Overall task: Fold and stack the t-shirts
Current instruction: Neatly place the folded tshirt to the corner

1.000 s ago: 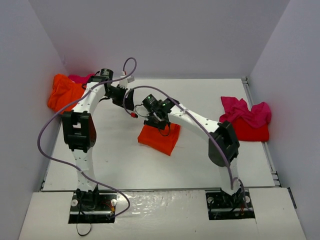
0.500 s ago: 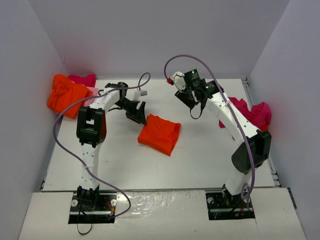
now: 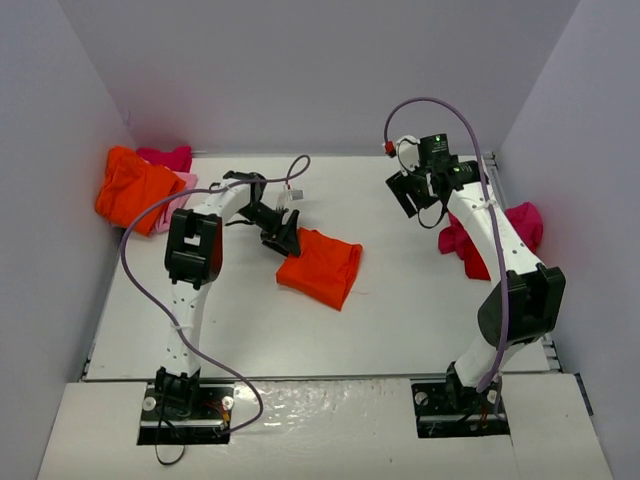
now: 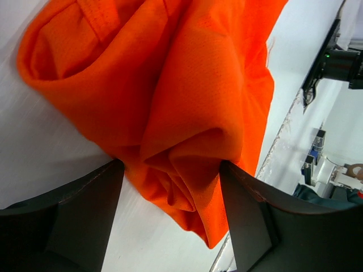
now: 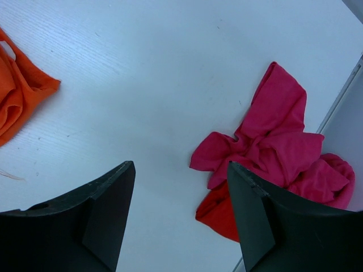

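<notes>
Currently the folded orange shirt point(image 3: 322, 268) lies near the middle of the table point(image 3: 400, 310), a little left of centre in the overhead view. The left gripper point(image 4: 170, 165) is low at the upper left corner of this shirt, with one finger on each side of a bunched edge of the cloth. The cloth touches both inner faces but does not look squeezed, so I judge that the jaws stand apart around it and are not clamped on it. Probably it is placed so to take this thick edge and carry the shirt to a stacking place, or to tidy the fold; which one I cannot say. The right gripper point(image 5: 180, 165) hangs above bare table in the upper right of the overhead view, its fingers wide apart and nothing between them. Its camera looks down on a crumpled magenta shirt point(image 5: 272, 141) lying over a red shirt point(image 5: 218, 215) at the right edge of the table, so it seems aimed at the next shirt to fold. In the upper left corner of the overhead view another pile waits: a loose orange shirt point(image 3: 125, 185), a second magenta shirt point(image 3: 165, 157) behind it and a pale pink shirt point(image 3: 182, 182) beside it. None of these is folded, so in my judgement the task is at an early part.
</notes>
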